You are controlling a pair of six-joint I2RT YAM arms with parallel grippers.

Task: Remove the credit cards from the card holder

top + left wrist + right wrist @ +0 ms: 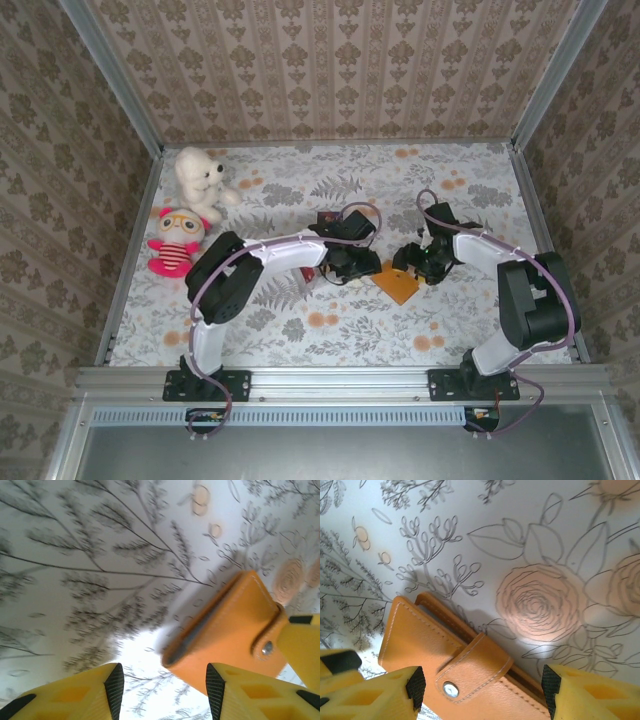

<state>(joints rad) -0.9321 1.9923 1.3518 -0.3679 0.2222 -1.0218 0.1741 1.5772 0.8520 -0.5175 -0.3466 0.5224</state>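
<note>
The card holder (398,285) lies closed on the flowered table between my two grippers, a flat tan-orange case with its strap (475,662) snapped over the edge. The credit cards are hidden inside it. My left gripper (352,264) stands open at the holder's left corner; in the left wrist view that corner (235,630) lies just ahead of the right fingertip, and the gap (165,690) holds nothing. My right gripper (420,262) hovers open over the holder's right side. Its jaws (482,685) straddle the strap and its metal snap (451,689) without closing on them.
A white teddy bear (200,175) and a pink striped doll (178,240) sit at the far left. A small dark square (325,218) lies behind the left gripper, and a small red piece (310,277) peeks from under the left forearm. Walls enclose the table.
</note>
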